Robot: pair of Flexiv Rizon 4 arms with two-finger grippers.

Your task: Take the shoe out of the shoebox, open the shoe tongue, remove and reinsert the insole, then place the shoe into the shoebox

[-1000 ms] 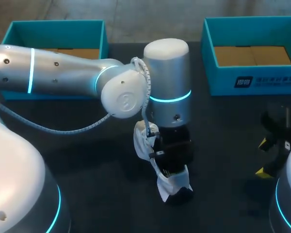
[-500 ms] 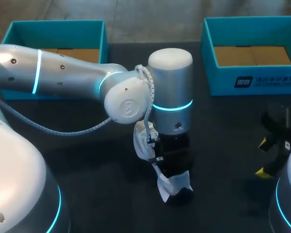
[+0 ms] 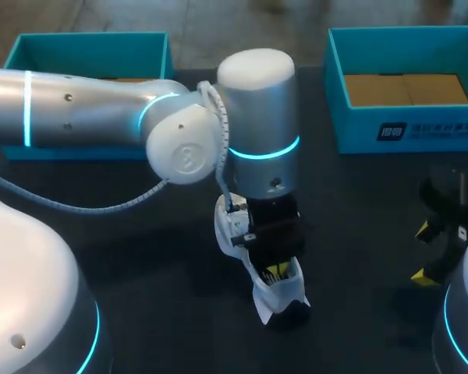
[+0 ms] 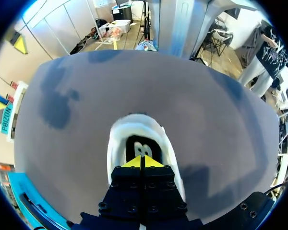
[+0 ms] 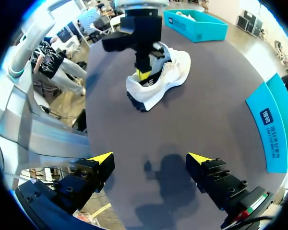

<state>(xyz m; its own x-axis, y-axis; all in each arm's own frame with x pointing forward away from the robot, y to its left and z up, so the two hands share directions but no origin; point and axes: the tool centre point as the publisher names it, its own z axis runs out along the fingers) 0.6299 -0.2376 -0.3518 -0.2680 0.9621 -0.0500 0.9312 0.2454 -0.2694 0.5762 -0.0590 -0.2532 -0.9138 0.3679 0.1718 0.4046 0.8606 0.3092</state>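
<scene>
White shoe (image 3: 279, 298) sits on the table (image 3: 140, 257), between the left shoebox (image 3: 31, 47) and the right shoebox (image 3: 421, 132), in neither. Left gripper (image 4: 143, 162) is down in the shoe's opening, tips pressed together. Right gripper (image 5: 149, 160) hovers well apart from it, fingers spread wide.

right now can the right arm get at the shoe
Probably yes, from outside: bare table lies between the open right gripper and the shoe. But the left gripper sits in the shoe's opening, so the inside looks blocked.
</scene>
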